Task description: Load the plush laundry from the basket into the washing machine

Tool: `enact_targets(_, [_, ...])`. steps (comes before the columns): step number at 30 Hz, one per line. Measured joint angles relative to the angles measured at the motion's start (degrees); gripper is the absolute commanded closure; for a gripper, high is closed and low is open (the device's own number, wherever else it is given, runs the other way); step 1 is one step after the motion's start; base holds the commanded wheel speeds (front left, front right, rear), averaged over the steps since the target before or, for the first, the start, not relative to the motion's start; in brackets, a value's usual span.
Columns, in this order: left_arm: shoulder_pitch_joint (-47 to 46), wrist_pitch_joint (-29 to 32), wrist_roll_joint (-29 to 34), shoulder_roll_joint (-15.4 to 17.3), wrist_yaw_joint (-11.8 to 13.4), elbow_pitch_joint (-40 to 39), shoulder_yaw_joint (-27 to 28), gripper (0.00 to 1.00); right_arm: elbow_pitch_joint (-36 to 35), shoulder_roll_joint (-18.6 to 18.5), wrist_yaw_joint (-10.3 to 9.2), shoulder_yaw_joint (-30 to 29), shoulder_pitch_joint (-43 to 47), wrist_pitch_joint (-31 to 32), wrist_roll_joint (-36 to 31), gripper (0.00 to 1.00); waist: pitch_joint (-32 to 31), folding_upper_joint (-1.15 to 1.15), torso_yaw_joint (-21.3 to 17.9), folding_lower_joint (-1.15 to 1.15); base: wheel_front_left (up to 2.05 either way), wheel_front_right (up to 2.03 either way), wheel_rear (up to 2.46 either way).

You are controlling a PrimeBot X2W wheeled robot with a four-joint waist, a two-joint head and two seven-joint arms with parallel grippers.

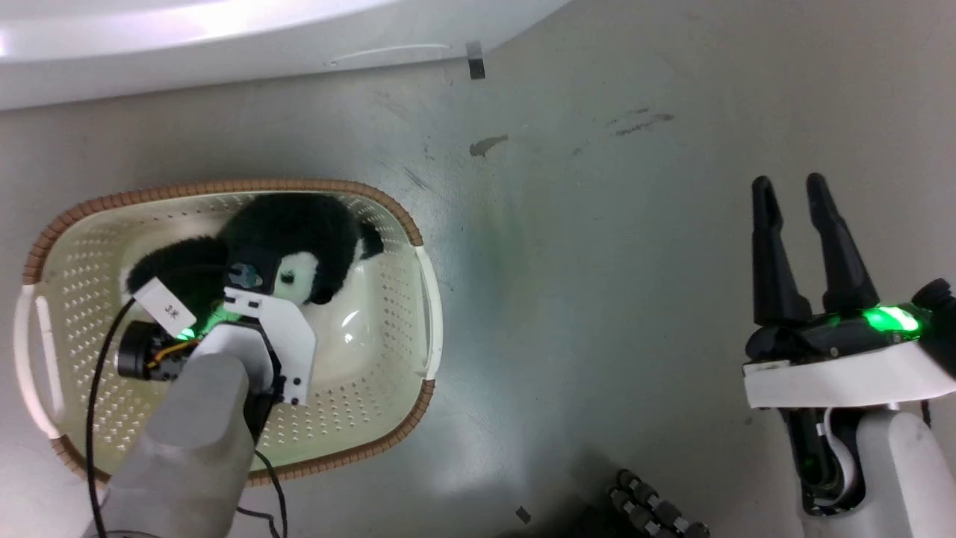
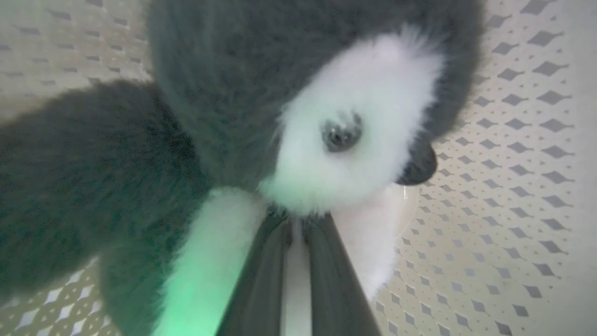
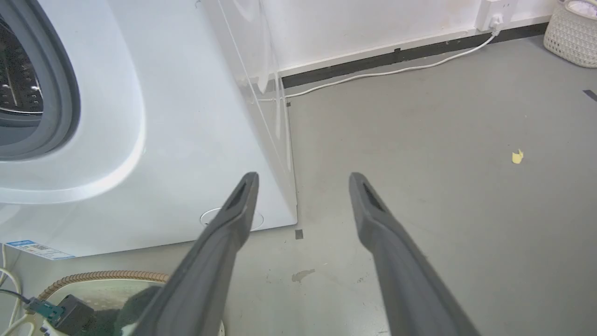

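One fluffy black-and-white penguin soft toy [image 1: 299,232], surely light and squashy, sits in the cream perforated basket [image 1: 224,184], left tool [image 2: 295,217] clenched on its throat fur, right tool [image 1: 789,183] splayed.

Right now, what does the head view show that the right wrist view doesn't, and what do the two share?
Head view extra: the whole basket with both side handles, the penguin toy's white face, and the left arm reaching down onto the toy. Right wrist view extra: the washing machine's grey porthole and steel drum, a white cable along the wall, a woven hamper, a yellow scrap on the floor. Shared: the open right claw, the machine's white front, the basket's brown rim, the floor stain and the black tape mark.
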Motion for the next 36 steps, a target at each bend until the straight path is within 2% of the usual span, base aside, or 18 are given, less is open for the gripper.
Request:
enact_targets(13, [0.3,-7.6,-5.9,-4.4,-0.9,8.9,-1.6,1.00,0.0,0.0,0.00,-4.4,0.3,-1.5,-2.5,0.00,-7.5,0.00,2.9,0.00,0.00,0.00,0.00])
enact_targets(16, [1.8,-9.9,-6.9,-6.2,-2.1,10.5,-2.1,1.00,0.2,0.0,0.00,-5.4,1.8,-1.7,-3.7,0.00,-10.7,0.00,4.0,0.00,0.00,0.00,0.00])
enact_targets(19, [6.3,-14.4,-8.4,-8.6,-4.2,10.9,-2.1,1.00,0.7,0.1,0.00,-7.0,5.8,-1.9,-6.3,0.00,-17.4,0.00,5.9,-0.01,0.00,0.00,0.00])
enact_targets(22, [7.7,-15.9,-8.8,-9.3,-4.9,10.6,-2.2,1.00,0.8,0.1,0.00,-7.7,7.1,-1.9,-7.2,0.00,-20.3,0.00,6.9,-0.01,0.00,0.00,0.00])
enact_targets(26, [11.5,-17.7,-9.3,-10.2,-6.3,8.0,-2.1,1.00,0.9,0.1,0.00,-8.4,10.2,-1.9,-8.5,0.00,-27.2,0.00,9.7,-0.02,0.00,0.00,0.00])
enact_targets(29, [13.1,-17.7,-9.8,-10.4,-6.7,6.5,-2.0,1.00,1.1,0.1,0.00,-8.6,11.2,-1.9,-8.7,0.00,-29.7,0.00,10.9,-0.02,0.00,0.00,0.00])
enact_targets(34, [17.5,-18.0,-8.9,-9.9,-6.4,-4.1,-0.2,1.00,1.4,0.1,0.00,-9.0,14.2,-1.9,-9.7,0.00,-34.9,0.00,14.1,-0.02,0.00,0.00,0.00])
enact_targets(35, [19.7,-18.0,-8.2,-9.5,-5.9,-9.0,1.1,1.00,1.4,0.1,0.00,-9.2,15.1,-1.9,-10.0,0.00,-36.5,0.00,15.2,-0.03,0.00,0.00,0.00])
enact_targets(36, [19.7,-18.0,-8.2,-9.5,-5.9,-9.0,1.1,1.00,1.4,0.1,0.00,-9.2,15.1,-1.9,-10.0,0.00,-36.5,0.00,15.2,-0.03,0.00,0.00,0.00])
